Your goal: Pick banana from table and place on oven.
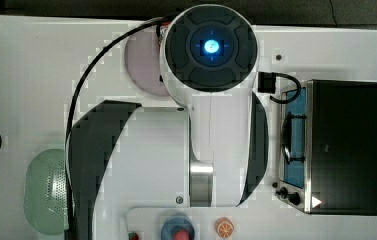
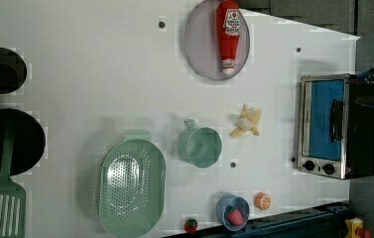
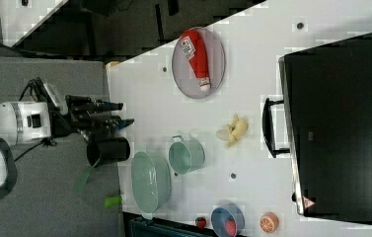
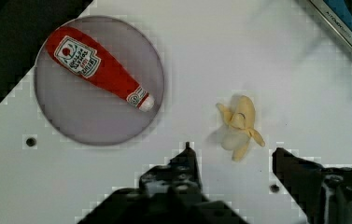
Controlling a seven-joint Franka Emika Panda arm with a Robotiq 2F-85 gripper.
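Observation:
The banana [image 2: 246, 122] lies on the white table [image 2: 100, 74], pale yellow with its peel flaps splayed, between the green cup and the oven [image 2: 323, 124]. The right view shows the banana [image 3: 235, 130] just off the handle of the black-topped oven [image 3: 341, 123]. My gripper [image 3: 127, 113] hangs well clear of the table in the right view, far from the banana. In the wrist view the gripper [image 4: 233, 153] is open with nothing between its fingers [image 4: 187, 161], and the banana [image 4: 239, 125] lies on the table beyond them. In the top view my arm hides the banana; the oven [image 1: 346, 145] stands at the top view's right.
A red ketchup bottle [image 2: 228, 32] lies on a grey plate [image 2: 199, 49]. A green cup [image 2: 200, 145], a green colander [image 2: 132, 186], a blue bowl [image 2: 232, 213] and an orange slice [image 2: 262, 200] stand near the banana. Two black pots [image 2: 6, 141] and a spatula sit at the left view's left.

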